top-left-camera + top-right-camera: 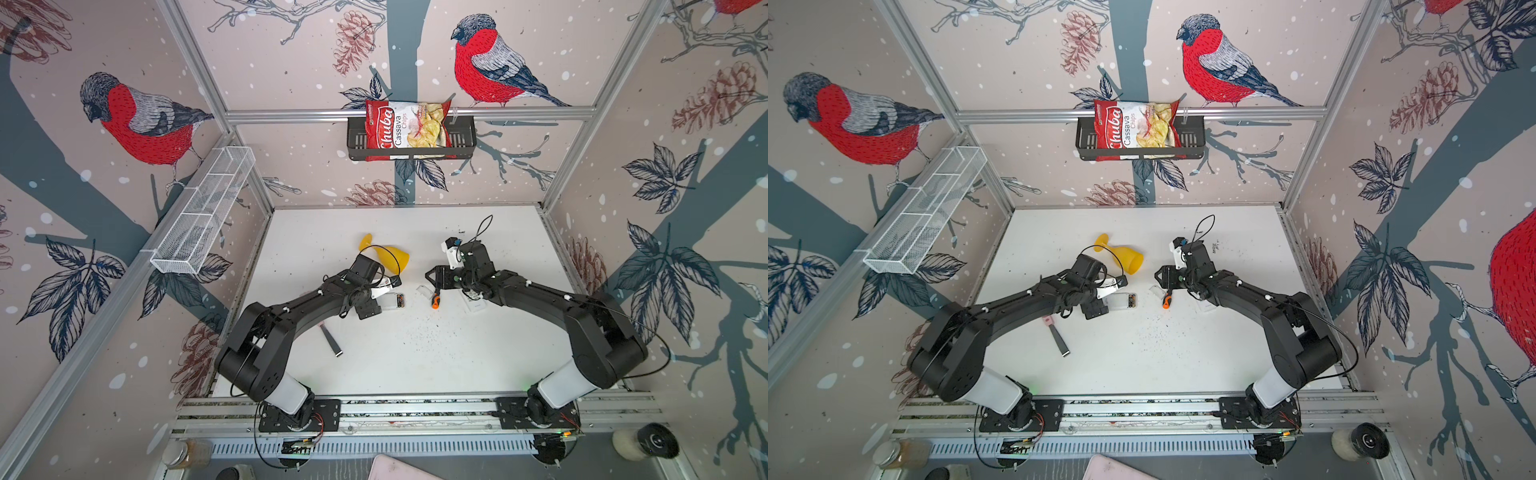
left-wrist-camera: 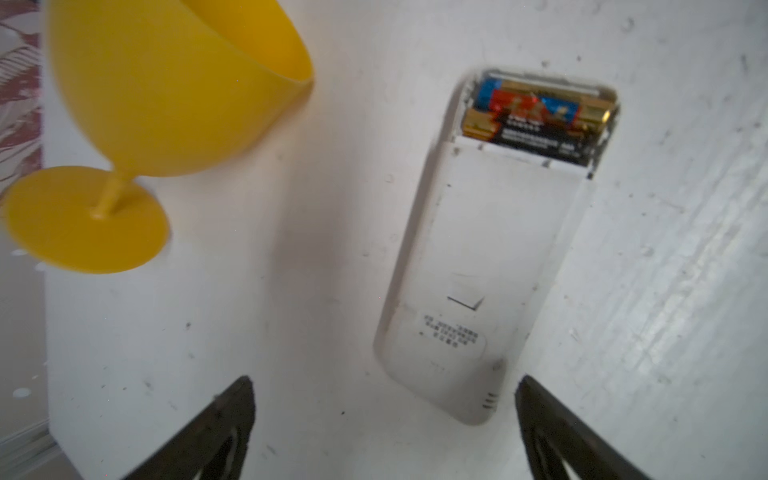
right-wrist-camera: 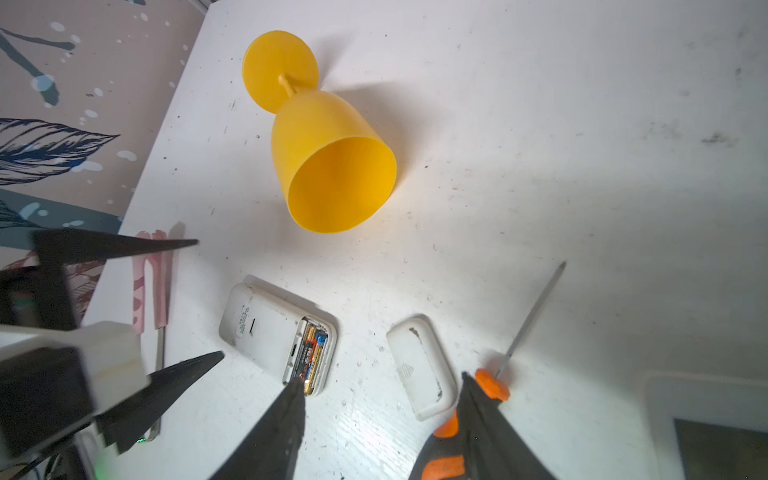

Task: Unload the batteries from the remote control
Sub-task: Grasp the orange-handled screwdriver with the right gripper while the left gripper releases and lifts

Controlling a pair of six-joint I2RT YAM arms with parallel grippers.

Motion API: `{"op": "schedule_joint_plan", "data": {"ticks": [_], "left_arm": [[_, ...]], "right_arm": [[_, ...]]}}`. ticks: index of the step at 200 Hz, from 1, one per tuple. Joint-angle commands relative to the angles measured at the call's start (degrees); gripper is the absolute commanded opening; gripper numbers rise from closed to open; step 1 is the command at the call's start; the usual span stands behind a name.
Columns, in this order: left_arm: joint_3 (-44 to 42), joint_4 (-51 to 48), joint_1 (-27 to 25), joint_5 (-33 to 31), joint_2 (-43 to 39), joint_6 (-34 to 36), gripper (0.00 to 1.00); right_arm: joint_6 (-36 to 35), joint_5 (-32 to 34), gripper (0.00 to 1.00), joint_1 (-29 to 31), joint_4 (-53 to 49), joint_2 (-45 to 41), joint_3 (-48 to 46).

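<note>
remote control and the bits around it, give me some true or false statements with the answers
1. The batteries sit in the open compartment of the remote. True.
2. The yellow goblet stands upright. False: it lies on its side on the table.
3. The battery cover lies loose on the table next to the screwdriver. True.
4. The left gripper is clamped on the remote. False: its jaws stand wide apart, holding nothing.
5. The chips bag lies on the table. False: it sits in the black wall basket.
</note>
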Motion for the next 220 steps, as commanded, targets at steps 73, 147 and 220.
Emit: {"op": "schedule_joint_plan", "data": {"ticks": [73, 147, 220], "left_arm": [[-0.23, 21.53, -0.97, -7.7, -10.96, -27.7, 0.98], [-4.96, 30.14, -1.28, -10.05, -13.0, -50.35, 0.97], [-13.98, 40.08, -1.3, -10.65, -17.35, -62.19, 0.94]], "right_arm": [[-2.12, 15.2, 0.49, 3.16, -9.05, -2.08, -3.77], [-1.15, 14.89, 0.52, 5.53, -12.39, 4.29, -0.92], [0.53, 18.62, 0.36, 7.76, -15.6, 9.23, 2.45]]}}
